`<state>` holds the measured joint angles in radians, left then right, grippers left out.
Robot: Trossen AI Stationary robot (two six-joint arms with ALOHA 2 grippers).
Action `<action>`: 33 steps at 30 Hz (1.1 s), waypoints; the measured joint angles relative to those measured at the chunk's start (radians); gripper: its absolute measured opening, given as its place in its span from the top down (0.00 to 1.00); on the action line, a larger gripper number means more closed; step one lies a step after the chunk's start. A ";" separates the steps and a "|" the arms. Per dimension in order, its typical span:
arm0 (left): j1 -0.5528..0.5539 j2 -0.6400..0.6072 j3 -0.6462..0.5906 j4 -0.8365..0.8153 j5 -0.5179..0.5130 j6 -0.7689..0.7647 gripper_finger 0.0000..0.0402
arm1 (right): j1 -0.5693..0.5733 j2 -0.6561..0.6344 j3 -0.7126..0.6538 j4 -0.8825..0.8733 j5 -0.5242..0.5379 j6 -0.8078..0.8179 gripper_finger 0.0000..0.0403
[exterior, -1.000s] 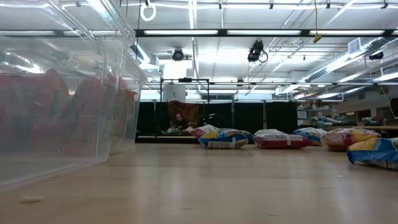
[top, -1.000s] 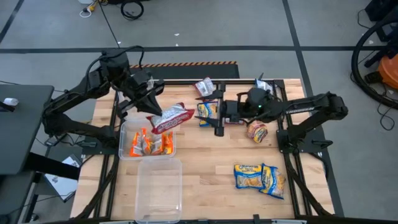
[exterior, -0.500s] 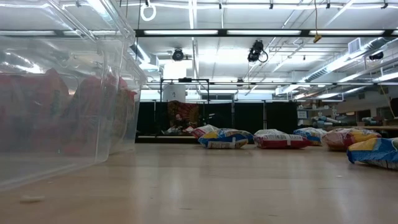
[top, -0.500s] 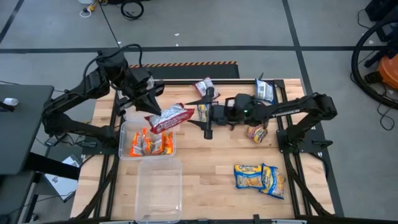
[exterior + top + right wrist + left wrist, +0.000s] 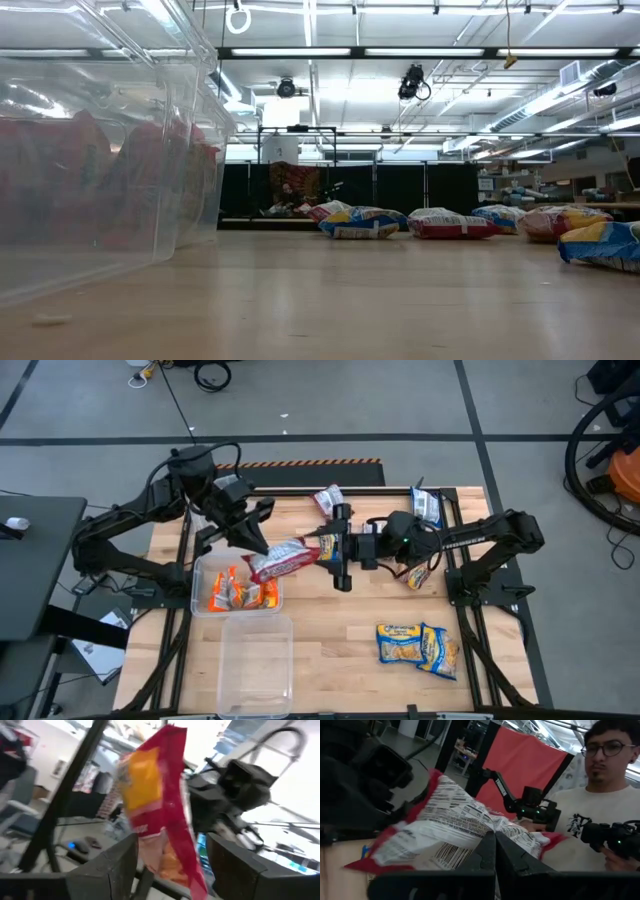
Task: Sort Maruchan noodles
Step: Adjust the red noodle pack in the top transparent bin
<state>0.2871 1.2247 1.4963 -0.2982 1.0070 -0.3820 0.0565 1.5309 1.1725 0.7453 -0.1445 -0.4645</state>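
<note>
Above bin (image 5: 200,600): right claw (image 5: 333,550) now agape round left claw's (image 5: 262,550) pinched red pkt (image 5: 283,557)

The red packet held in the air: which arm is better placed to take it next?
Probably the right. The left hand is shut on the red packet, and the right hand has open fingers around its far end.
</note>
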 joint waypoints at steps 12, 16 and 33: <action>0.005 0.046 0.000 0.034 -0.062 -0.018 1.00 | 0.001 0.022 0.000 0.003 -0.014 -0.009 0.46; 0.008 0.058 0.000 0.079 -0.105 -0.020 1.00 | 0.000 0.022 0.000 0.009 -0.014 -0.009 0.47; 0.019 0.058 0.000 0.132 -0.161 0.010 0.97 | 0.000 0.022 0.000 0.047 0.020 0.008 0.69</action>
<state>0.3065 1.2831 1.4963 -0.1663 0.8463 -0.3719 0.0566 1.5524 1.1721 0.7925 -0.1246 -0.4563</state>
